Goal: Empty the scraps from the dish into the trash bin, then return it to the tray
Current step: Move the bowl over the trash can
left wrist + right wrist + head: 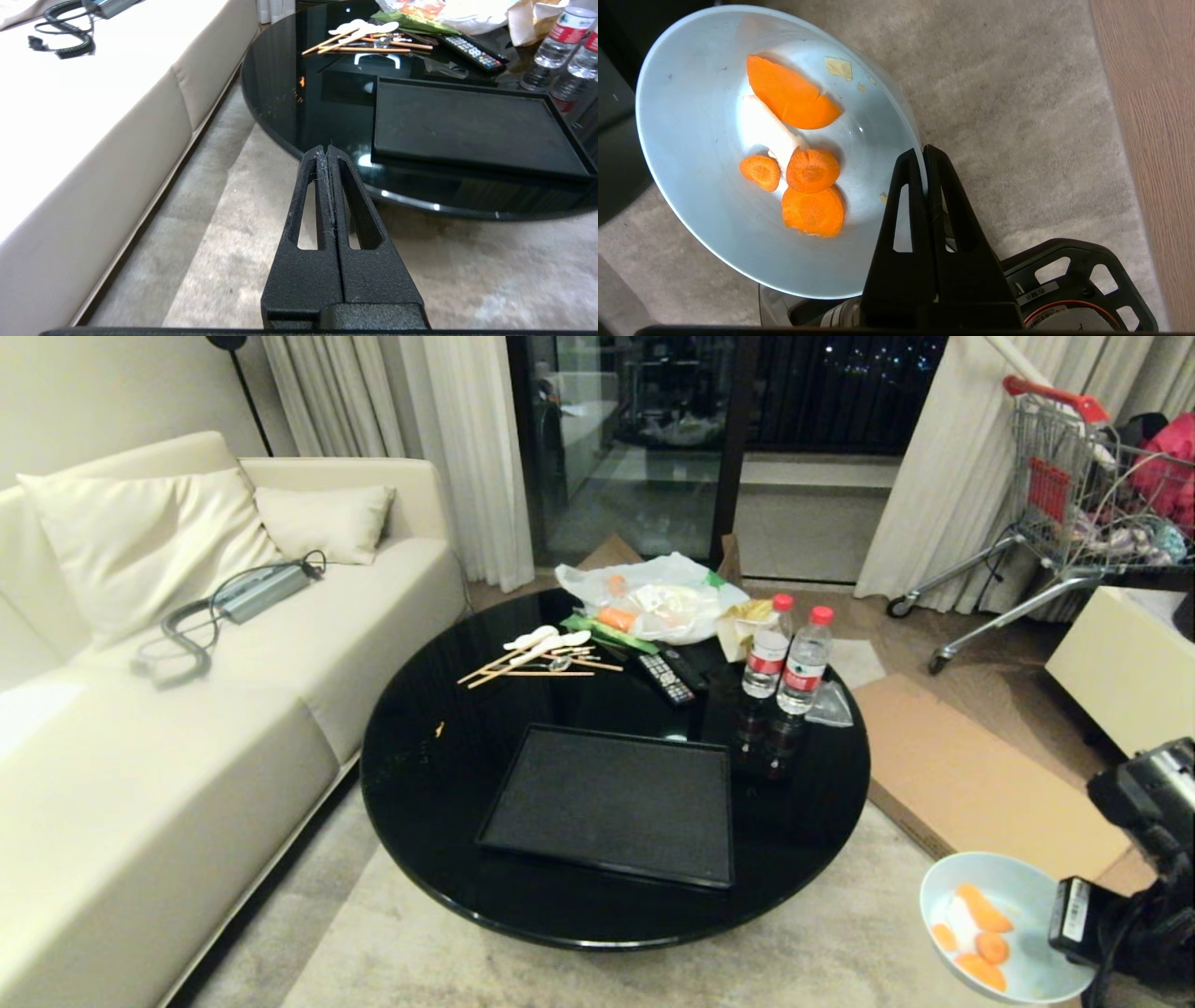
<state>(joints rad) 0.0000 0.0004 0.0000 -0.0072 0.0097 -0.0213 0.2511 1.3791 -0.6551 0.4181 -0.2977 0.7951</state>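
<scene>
High head view over tray point(607, 803); low left wrist view (sharing it).

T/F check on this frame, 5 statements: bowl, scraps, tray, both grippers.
1. The right gripper is shut on the dish rim. True.
2. The dish is empty. False: the scraps, carrot slices and whitish bits, lie in it.
3. The tray holds the dish. False: the tray is bare; the dish is held off the table's right side, above the rug.
4. The left gripper is shut, holding nothing. True.
5. Two bottles stand on the tray. False: they stand beside it, on the table.
</scene>
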